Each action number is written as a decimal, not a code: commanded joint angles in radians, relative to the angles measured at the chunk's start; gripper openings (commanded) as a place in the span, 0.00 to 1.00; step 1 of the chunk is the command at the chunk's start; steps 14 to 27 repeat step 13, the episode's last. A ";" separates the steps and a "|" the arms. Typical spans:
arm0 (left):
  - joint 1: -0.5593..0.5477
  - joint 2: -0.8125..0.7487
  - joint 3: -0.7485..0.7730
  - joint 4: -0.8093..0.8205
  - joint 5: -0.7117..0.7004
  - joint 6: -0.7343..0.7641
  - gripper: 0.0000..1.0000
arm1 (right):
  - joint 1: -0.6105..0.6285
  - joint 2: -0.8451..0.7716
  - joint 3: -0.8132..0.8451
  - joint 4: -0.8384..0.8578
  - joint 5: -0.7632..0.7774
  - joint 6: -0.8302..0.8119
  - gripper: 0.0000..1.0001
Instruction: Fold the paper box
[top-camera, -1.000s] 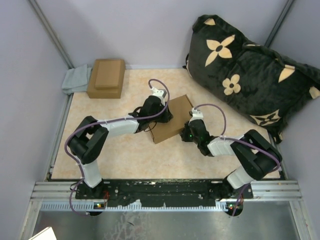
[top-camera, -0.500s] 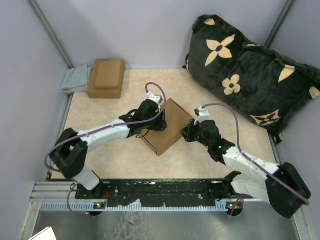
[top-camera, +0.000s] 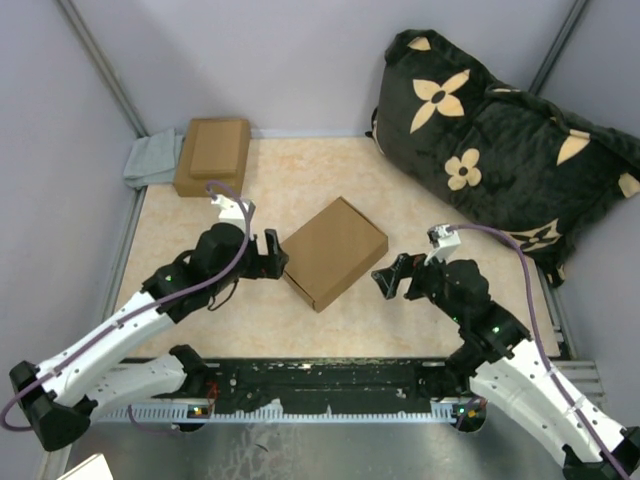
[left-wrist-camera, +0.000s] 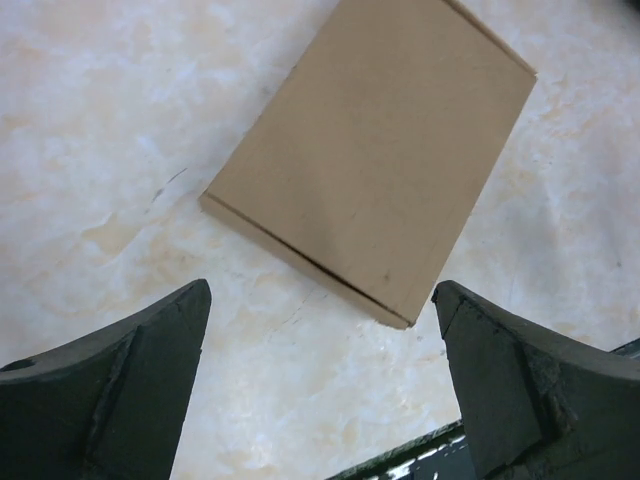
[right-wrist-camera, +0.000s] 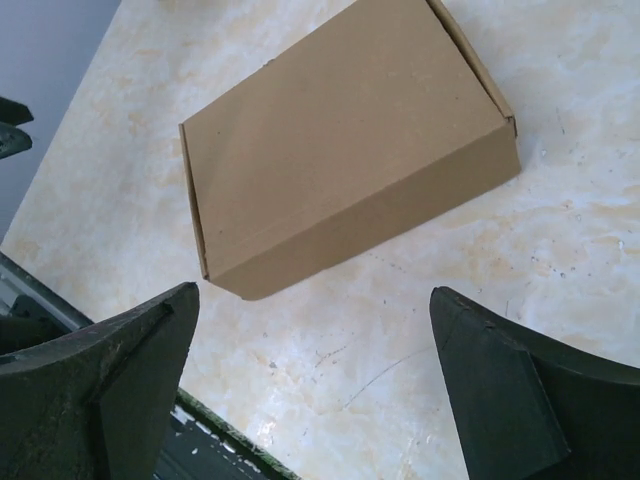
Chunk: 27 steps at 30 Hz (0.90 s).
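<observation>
Lying closed on the table (top-camera: 250, 195), the paper box (top-camera: 335, 252) sits between the left gripper (top-camera: 276, 254) and right gripper (top-camera: 390, 278), both gaping and touching nothing. It looks finished, so any withdrawal should stay clear of its corners.

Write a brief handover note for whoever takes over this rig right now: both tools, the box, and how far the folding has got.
The plain brown cardboard paper box lies flat and closed on the beige marbled tabletop.
The left tool is open and empty, left of the box, not touching.
The right tool is open and empty, right of it, not touching.
Done: folding looks complete, lid shut.
Left: probably only checking the flaps sit flush.
</observation>
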 joint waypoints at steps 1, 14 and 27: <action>-0.002 -0.068 -0.001 -0.191 -0.070 0.006 1.00 | 0.005 -0.039 0.075 -0.121 0.035 0.026 0.99; -0.002 -0.107 -0.033 -0.243 -0.137 -0.008 1.00 | 0.005 0.023 0.194 -0.212 -0.010 -0.023 0.99; -0.002 -0.107 -0.033 -0.243 -0.137 -0.008 1.00 | 0.005 0.023 0.194 -0.212 -0.010 -0.023 0.99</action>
